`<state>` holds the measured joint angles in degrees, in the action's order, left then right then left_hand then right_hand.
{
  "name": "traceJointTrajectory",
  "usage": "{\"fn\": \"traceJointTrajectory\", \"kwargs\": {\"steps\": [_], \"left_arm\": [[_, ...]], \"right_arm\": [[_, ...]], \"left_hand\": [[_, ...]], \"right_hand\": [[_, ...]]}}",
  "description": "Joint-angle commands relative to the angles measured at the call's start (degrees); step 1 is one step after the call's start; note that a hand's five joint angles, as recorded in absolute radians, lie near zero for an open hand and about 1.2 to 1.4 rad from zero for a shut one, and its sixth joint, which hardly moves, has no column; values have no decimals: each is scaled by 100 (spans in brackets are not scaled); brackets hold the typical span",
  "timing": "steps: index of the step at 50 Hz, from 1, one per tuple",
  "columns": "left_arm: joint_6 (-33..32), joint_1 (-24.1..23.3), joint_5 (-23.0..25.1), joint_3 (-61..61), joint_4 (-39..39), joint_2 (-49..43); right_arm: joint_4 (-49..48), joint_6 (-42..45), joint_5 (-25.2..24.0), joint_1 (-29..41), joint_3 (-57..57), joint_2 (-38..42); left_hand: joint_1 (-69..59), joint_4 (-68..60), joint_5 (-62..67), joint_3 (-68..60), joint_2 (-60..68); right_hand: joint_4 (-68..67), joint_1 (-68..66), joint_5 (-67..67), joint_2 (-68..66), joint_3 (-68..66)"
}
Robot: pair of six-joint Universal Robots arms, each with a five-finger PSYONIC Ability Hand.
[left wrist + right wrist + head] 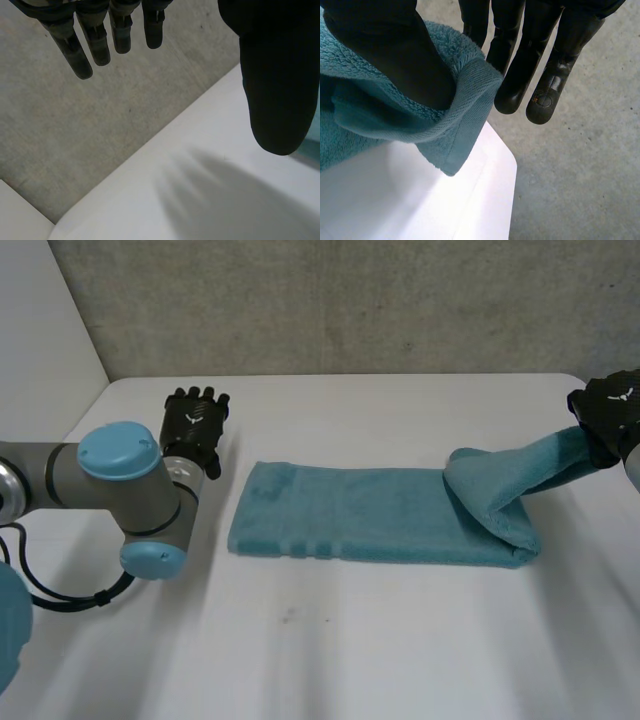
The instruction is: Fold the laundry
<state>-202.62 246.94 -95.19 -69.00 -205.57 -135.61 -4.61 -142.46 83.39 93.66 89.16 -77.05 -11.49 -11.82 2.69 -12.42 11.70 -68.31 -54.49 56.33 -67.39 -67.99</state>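
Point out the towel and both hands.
towel point(360, 515), head view, flat middle of the cloth.
left hand point(196, 422), head view, back of the hand.
right hand point(395, 55), right wrist view, thumb on the towel's edge.

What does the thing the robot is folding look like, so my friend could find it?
Find the big white table. Across its middle lies a long, fluffy teal towel, folded into a strip. It is the only cloth there, and one end is lifted off the table, pinched by the robot's right hand.
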Motion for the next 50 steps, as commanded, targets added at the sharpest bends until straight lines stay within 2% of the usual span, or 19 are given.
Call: {"fn": "traceJointTrajectory", "kwargs": {"steps": [1,7,13,15,16,17,19,20,22,23,25,28,30,38,42,47,48,49,50], "left_arm": [[3,-137,36,-605,0,491],[3,-225,36,-1168,17,949],[20,-173,53,-1880,17,1634],[20,-129,88,-2195,9,1958],[20,-129,89,-2197,9,1959],[20,-111,115,-2327,9,2090],[20,-76,150,-2443,9,2197],[20,-24,168,-2530,0,2258],[20,55,185,-2609,0,2302],[20,169,185,-2679,0,2354],[29,257,185,-2741,0,2442],[29,442,194,-2864,9,2635],[29,539,194,-2935,9,2698],[38,820,431,-3260,9,2865],[47,934,642,-3418,17,2891],[47,943,660,-3419,9,2891],[47,935,660,-3392,9,2891],[47,935,660,-3392,9,2891],[55,909,669,-3349,9,2900]], "right_arm": [[-84,17,-68,-364,198,6],[-75,131,-270,-857,155,6],[-66,272,-473,-744,-494,58],[-66,219,-482,-506,-707,102],[-84,210,-508,-106,-994,207],[-84,210,-508,-102,-997,208],[-119,193,-526,685,-1591,741],[-119,193,-526,689,-1594,744],[-128,272,-534,1467,-2285,1348],[-128,272,-535,1471,-2289,1351],[-145,281,-552,2180,-2875,1866],[-180,272,-570,2473,-3132,2159],[-250,289,-718,2946,-3622,2728],[-452,289,-1457,3860,-4116,3704],[-470,289,-1484,4143,-4108,4022],[-374,307,-1370,4293,-4046,4356],[-348,316,-1256,4284,-4038,4348],[-347,342,-1064,4249,-4038,4278],[-347,342,-1062,4249,-4038,4277]], "left_hand": [[77,109,-197,170,-98],[144,177,-265,237,-165],[144,177,-265,237,-165],[144,177,-265,237,-165],[144,177,-265,237,-165],[144,177,-265,237,-165],[144,177,-265,237,-165],[144,177,-265,237,-165],[144,177,-265,237,-165],[144,177,-265,237,-165],[144,177,-265,237,-165],[144,177,-265,237,-165],[144,177,-265,237,-165],[149,182,-269,242,-170],[144,177,-265,237,-165],[149,182,-269,242,-170],[145,177,-265,237,-165],[144,177,-265,237,-165],[144,177,-265,237,-165]], "right_hand": [[-1169,-2551,1367,-1261,-1201],[-1169,-2551,1367,-1261,-1201],[-1169,-2551,1367,-1261,-1201],[-1169,-2551,1367,-1261,-1201],[-1169,-2551,1367,-1261,-1201],[-1169,-2551,1367,-1261,-1201],[-1169,-2551,1367,-1261,-1201],[-1169,-2551,1367,-1261,-1201],[-1169,-2551,1367,-1261,-1201],[-1169,-2551,1367,-1261,-1201],[-1169,-2551,1367,-1261,-1201],[-1169,-2551,1367,-1261,-1201],[-1169,-2551,1367,-1261,-1201],[-1169,-2551,1367,-1261,-1201],[-1169,-2551,1367,-1261,-1201],[-1169,-2551,1367,-1261,-1201],[374,-1008,-176,282,342],[3870,2488,-3672,3778,3838],[3905,2523,-3707,3813,3873]]}}
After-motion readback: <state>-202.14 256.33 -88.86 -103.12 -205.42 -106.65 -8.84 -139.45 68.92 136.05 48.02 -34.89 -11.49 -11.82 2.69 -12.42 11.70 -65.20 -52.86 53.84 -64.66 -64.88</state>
